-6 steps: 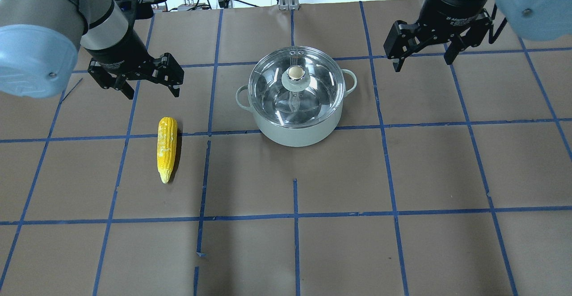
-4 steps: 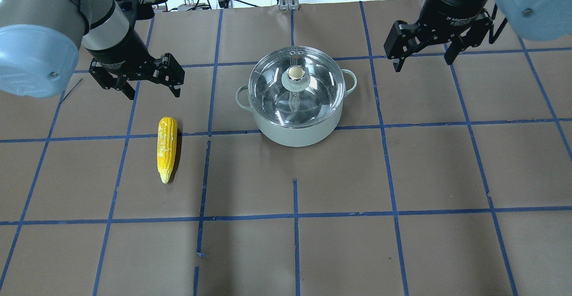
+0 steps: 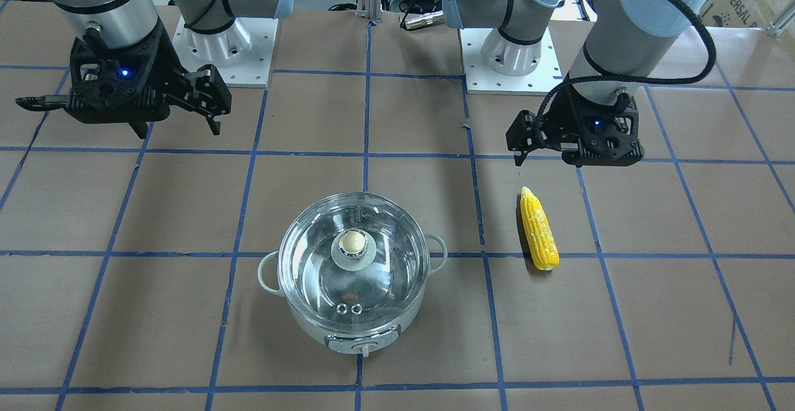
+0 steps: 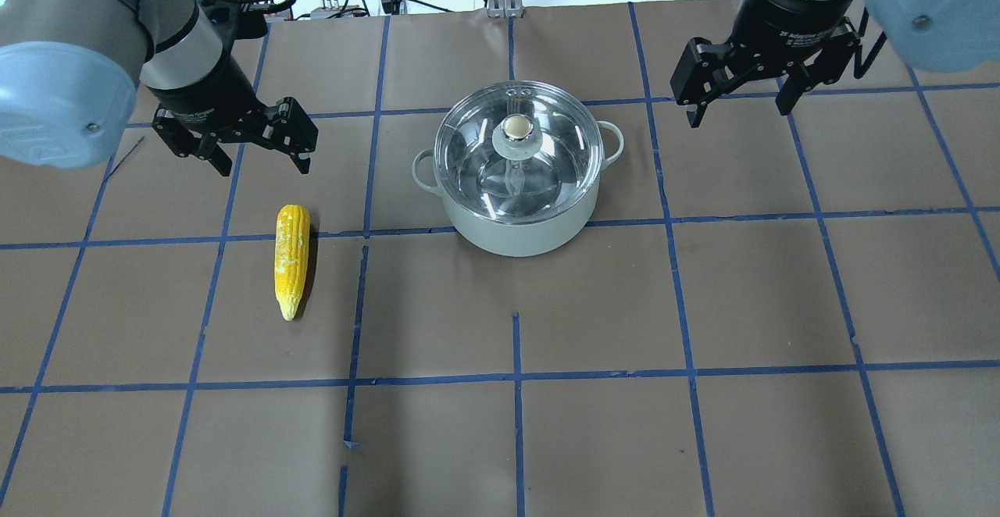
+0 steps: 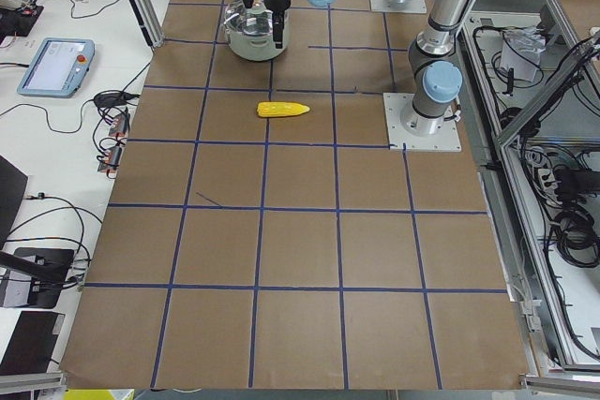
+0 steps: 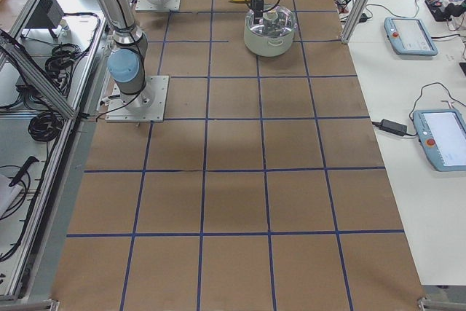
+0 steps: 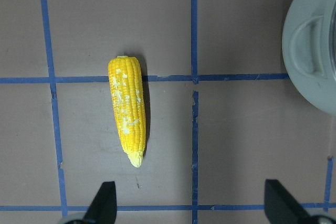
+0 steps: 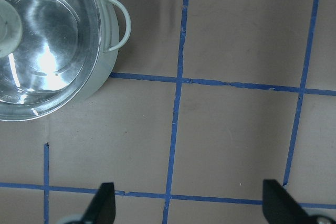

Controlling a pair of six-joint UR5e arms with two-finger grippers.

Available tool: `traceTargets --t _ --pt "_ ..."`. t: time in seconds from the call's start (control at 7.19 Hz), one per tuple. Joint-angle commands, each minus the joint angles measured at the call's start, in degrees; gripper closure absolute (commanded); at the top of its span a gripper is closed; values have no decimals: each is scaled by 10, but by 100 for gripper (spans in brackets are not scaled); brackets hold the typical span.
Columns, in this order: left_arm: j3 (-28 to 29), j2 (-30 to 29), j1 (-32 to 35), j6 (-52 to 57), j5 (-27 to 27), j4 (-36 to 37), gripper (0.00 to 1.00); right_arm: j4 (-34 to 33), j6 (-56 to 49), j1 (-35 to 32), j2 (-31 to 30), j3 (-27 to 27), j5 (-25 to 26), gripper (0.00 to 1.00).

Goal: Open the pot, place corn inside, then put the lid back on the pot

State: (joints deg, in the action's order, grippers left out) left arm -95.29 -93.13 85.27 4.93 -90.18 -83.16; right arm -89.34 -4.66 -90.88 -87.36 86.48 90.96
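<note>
Glass lid (image 4: 547, 165) sits shut on the pot (image 4: 516, 236) at mid-table, so I judge nothing done yet: lifting it, loading the corn (image 4: 290, 261) and re-covering all remain. That corn lies flat on the brown paper (image 4: 703, 439), well apart on the pot's left side. My left gripper (image 4: 264, 164) hovers near it, spread wide and empty. The right gripper (image 4: 738, 111) hangs likewise off the pot's other side. Only blue tape lines (image 4: 517, 376) cross the paper.

White print on the black body of the right gripper (image 4: 738, 115), upper right of the overhead view, reads "2F Adaptive"; the rest is too small to read. Similar print on the left gripper (image 4: 263, 167) is illegible. A cardboard box (image 3: 754, 1) in the front-facing view's upper right corner shows "UNIVERSAL".
</note>
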Motion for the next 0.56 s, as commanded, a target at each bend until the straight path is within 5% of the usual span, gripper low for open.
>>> traceTargets --t 0.0,0.28,0.42 --pt "-2 -19 -47 23 5 2 0 -4 -2 0 5 1 3 0" --pt "-10 -58 -54 12 4 8 0 -10 17 -3 11 4 -5 0" --pt "-23 -80 -54 -7 0 70 0 -26 20 -20 33 3 -8 0"
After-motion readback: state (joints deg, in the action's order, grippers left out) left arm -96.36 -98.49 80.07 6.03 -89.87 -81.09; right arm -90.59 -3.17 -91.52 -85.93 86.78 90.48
